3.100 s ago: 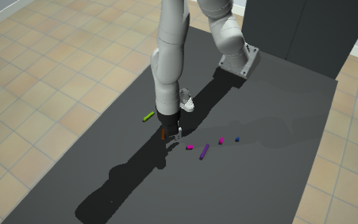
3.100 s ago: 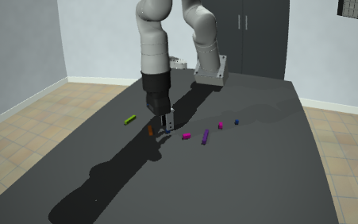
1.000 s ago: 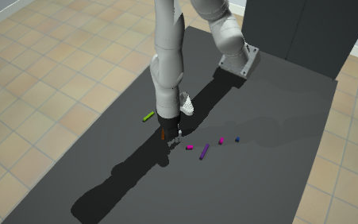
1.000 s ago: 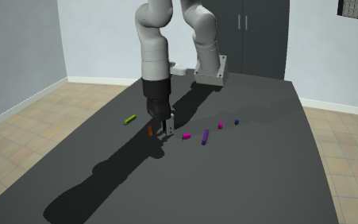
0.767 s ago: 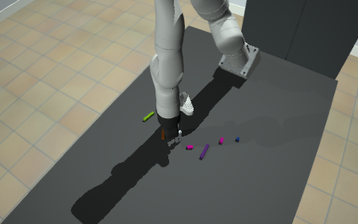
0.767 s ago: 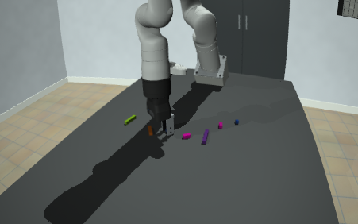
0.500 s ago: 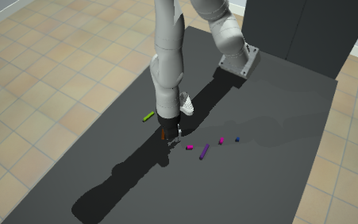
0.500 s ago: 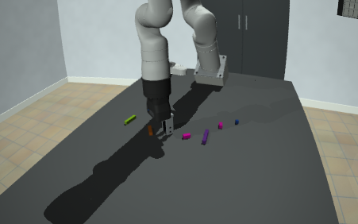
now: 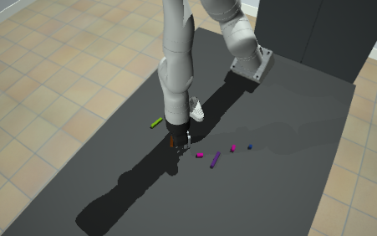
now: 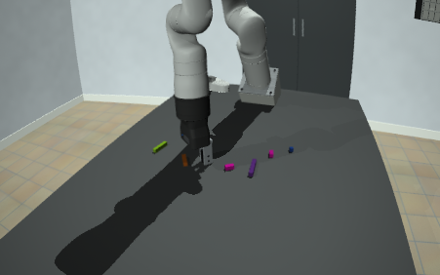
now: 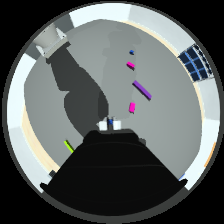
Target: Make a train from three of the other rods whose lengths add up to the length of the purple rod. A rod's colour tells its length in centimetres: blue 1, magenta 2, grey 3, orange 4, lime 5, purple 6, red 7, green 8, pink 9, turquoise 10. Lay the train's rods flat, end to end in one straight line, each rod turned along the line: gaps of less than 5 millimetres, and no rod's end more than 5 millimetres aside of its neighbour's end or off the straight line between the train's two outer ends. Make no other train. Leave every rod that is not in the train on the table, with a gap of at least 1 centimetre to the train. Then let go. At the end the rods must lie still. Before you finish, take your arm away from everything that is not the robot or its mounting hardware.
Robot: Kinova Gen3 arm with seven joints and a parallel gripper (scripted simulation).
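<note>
Blue showed between the narrowly set fingertips: the gripper [image 10: 204, 158] had clamped a small blue rod [image 11: 111, 120] low over the dark table [image 10: 293, 219], just beside the orange rod [image 10: 184, 160] — the purple rod [image 10: 252, 168] lay apart, between two magenta rods [image 10: 228, 167].

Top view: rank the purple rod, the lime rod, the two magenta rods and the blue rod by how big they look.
1. Purple rod, longest.
2. Lime rod.
3. The two magenta rods look alike; no ranking between them.
4. Blue rod, smallest.
</note>
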